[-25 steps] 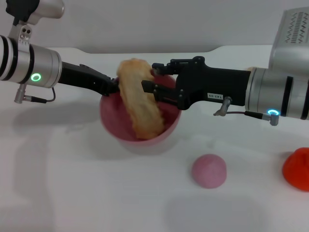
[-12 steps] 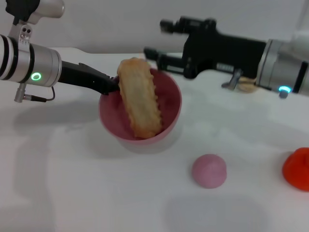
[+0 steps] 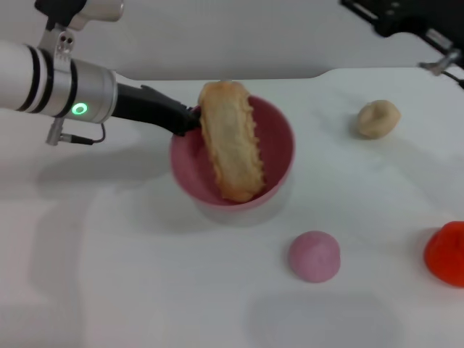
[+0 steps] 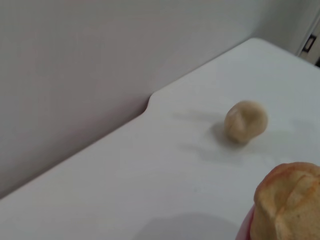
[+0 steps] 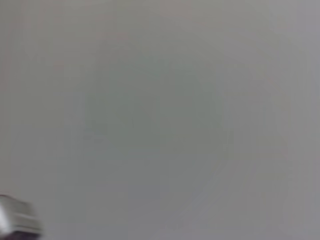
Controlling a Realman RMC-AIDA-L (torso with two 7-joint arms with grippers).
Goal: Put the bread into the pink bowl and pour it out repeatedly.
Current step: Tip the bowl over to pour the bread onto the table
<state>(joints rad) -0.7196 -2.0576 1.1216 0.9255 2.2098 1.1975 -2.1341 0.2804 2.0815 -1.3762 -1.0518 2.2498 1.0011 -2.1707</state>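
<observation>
1. While the left arm reaches in from the left side of the white table (image 3: 145,275), the left gripper (image 3: 190,122) sits at the far-left rim of the pink bowl (image 3: 279,156), its dark fingers pinched on that rim
2. The pink bowl looks tilted, its opening turned partly toward the camera; whether its base touches the table cannot be judged from here
3. The bread (image 3: 230,148) lies inside the bowl, leaning lengthwise across it: upper end pokes above the far-left rim right beside the left gripper, lower end rests against the near inner wall
4. Bread surface facing up is plain pale tan with ridged, scalloped edges
5. In the left wrist view the top end of the bread (image 4: 287,202) fills the lower corner, with a sliver of pink rim beside it
6. Right gripper (image 3: 395,18) is raised at the far right top edge of the head view, well apart from bowl and bread; only a dark part of it shows, so I cannot tell its finger state
7. Right wrist view shows a plain grey surface and a silvery part in the lower left corner, nothing usable
8. A small beige lump (image 3: 378,118) rests on the table to the right of the bowl, apart from it; same lump (image 4: 245,121) visible in left wrist view
9. A pink dome bun (image 3: 314,255) sits on the table nearer the camera, right of the bowl
10. An orange-red object (image 3: 446,254) is cut off by the right edge, on the table
</observation>
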